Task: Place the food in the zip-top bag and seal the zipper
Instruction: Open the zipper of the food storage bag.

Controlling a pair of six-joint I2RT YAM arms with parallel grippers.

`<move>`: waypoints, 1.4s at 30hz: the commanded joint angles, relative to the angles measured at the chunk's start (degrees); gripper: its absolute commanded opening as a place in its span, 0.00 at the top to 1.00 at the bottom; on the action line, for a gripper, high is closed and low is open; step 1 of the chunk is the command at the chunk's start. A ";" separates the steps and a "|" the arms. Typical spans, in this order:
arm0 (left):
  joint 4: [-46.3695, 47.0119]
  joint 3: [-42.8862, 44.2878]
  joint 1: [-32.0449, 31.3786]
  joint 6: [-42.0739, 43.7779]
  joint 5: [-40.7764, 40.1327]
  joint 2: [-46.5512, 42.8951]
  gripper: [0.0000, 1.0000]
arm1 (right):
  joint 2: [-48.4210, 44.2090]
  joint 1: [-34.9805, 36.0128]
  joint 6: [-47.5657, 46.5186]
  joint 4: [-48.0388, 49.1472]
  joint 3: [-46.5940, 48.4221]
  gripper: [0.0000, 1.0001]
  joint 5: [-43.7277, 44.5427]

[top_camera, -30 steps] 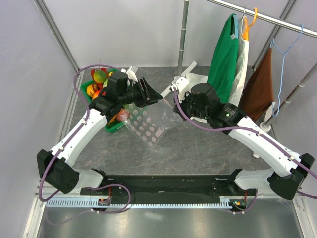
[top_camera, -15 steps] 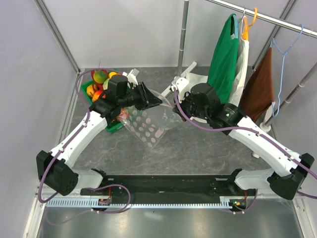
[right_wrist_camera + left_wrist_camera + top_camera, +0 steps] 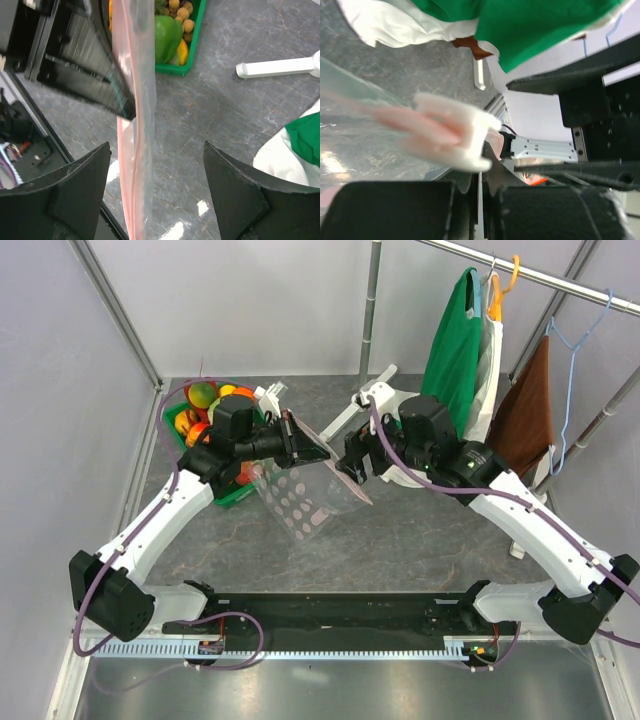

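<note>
Here, left gripper (image 3: pixel 303 446) pinches zipper (image 3: pixel 122 60); right gripper (image 3: pixel 156 160) open.

Two arms, same look. Left arm (image 3: pixel 160 508) & right arm (image 3: pixel 540 533): smooth white shells w/ fat black joints. Big black base block (image 3: pixel 112 592) at the bottom of each. Thin purple cable (image 3: pixel 86 605) along each arm, held on w/ small clips. Left gripper (image 3: pixel 308 445) black. Right gripper (image 3: pixel 156 150) black too, w/ wide flat dull fingers (image 3: pixel 60 200).
</note>
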 commanded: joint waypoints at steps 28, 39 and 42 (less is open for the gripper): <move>0.01 -1.71 -0.51 8.17 11.46 -8.59 0.98 | 1.76 -5.16 1.54 -6.72 8.07 1.00 -4.67; -16.71 9.90 0.28 20.67 15.66 -0.61 0.98 | -8.61 -14.49 -1.02 -20.00 7.55 1.00 5.00; -16.18 11.31 -0.16 21.64 16.46 5.27 0.98 | -9.32 -14.49 -0.93 -23.68 8.78 1.00 9.23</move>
